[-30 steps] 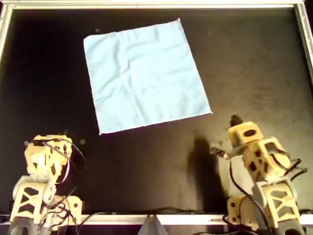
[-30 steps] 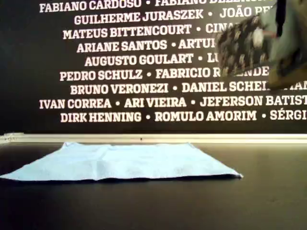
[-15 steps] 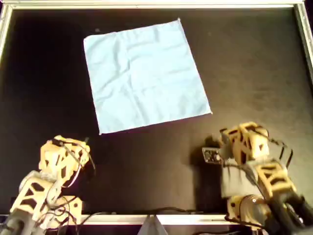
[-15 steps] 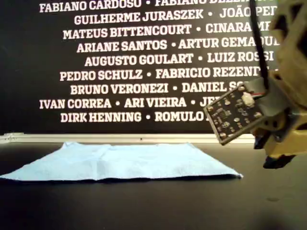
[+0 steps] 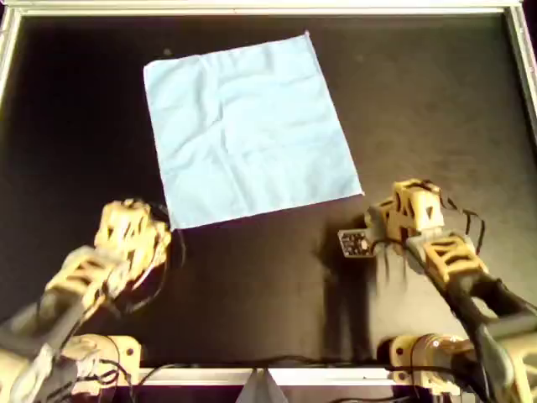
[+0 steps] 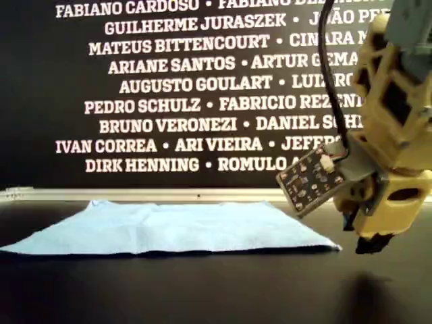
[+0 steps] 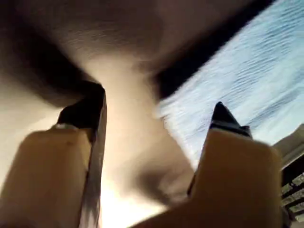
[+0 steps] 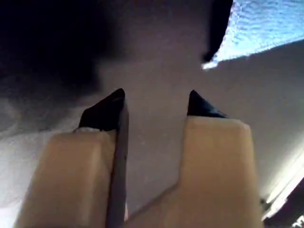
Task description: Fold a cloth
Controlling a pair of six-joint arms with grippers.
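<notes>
Overhead view was evenly lit, its arms motion-blurred. Both wrist views were soft, with glare on the desk (image 8: 156, 156).

— Two arms, both built from tan-yellow plastic with open lattice cut-outs in the shells.
— Same colour on each hand: left hand (image 7: 156, 114) with two blocky tan fingers ending in pointed black tips (image 7: 221, 116); right hand (image 8: 154, 102) likewise tan with black pointed tips (image 8: 111, 102).
— Cables?
— Thin black wires (image 5: 147, 269) looped loosely over the left arm, more black cable (image 6: 331, 74) running down the right arm's side.
— Any markings?
— Small dark circuit board (image 6: 312, 181) fixed beside the right hand, dotted with pale solder points and one white connector. Tan base mounts (image 5: 424, 353) at the overhead view's lower edge.
</notes>
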